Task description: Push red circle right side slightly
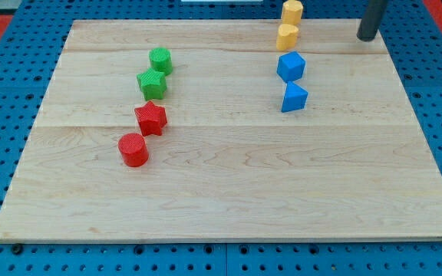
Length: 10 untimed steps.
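The red circle (133, 149) lies on the wooden board (229, 192) at the view's left, just below and left of the red star (151, 118). My tip (367, 37) is at the board's top right corner, far to the right of and above the red circle, touching no block. The nearest blocks to my tip are the two yellow ones.
A green circle (160, 60) and a green star (152, 83) sit above the red star. A yellow hexagon (291, 11) and a yellow rounded block (288, 36) stand at the top edge. A blue hexagon (291, 67) and a blue triangle (295, 98) lie below them.
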Tool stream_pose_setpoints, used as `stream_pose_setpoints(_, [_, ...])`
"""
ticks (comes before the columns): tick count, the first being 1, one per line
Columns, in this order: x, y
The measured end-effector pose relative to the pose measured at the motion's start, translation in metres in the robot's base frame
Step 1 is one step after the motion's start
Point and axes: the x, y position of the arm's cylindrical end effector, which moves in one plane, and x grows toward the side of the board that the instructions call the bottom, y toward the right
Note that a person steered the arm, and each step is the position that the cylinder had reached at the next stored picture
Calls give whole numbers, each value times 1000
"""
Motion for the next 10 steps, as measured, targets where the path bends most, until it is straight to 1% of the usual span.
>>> stream_pose_setpoints(1, [65,0])
stream_pose_setpoints(2, [136,-14])
stream_pose_setpoints(3, [198,-45])
stream_pose_setpoints(4, [234,-74])
stream_pose_setpoints(5, [246,-106])
stream_pose_setpoints(6, [246,-152])
stream_pose_setpoints(7, [274,-179])
stream_pose_setpoints(8, [307,-217])
stream_pose_setpoints(10, [303,-365])
